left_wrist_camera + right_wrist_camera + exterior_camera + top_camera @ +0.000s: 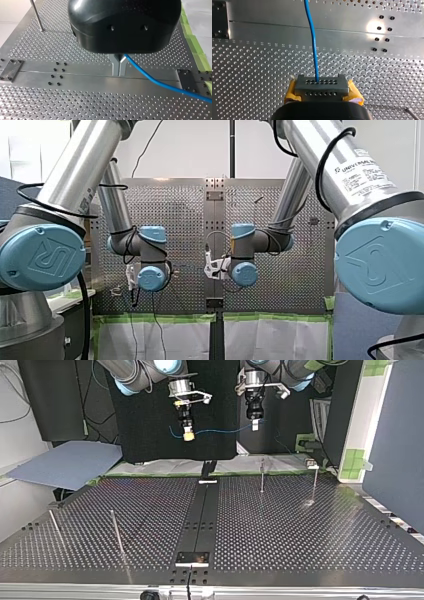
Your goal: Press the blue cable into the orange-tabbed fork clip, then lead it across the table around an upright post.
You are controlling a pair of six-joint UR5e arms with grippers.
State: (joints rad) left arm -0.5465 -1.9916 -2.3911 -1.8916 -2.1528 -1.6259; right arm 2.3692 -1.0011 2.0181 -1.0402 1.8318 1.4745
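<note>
Blue cable [220, 431] hangs above thin posts [116, 532] on the perforated table [300, 530].

White label [361, 170] on my right arm [305, 140] reads UNIVERSAL ROBOTS, its smaller print illegible. Both big blue joint caps [42, 257] carry the embossed UR logo. Engraved numbers [274, 45] along the counter [262, 70] are too tiny to read.
</note>
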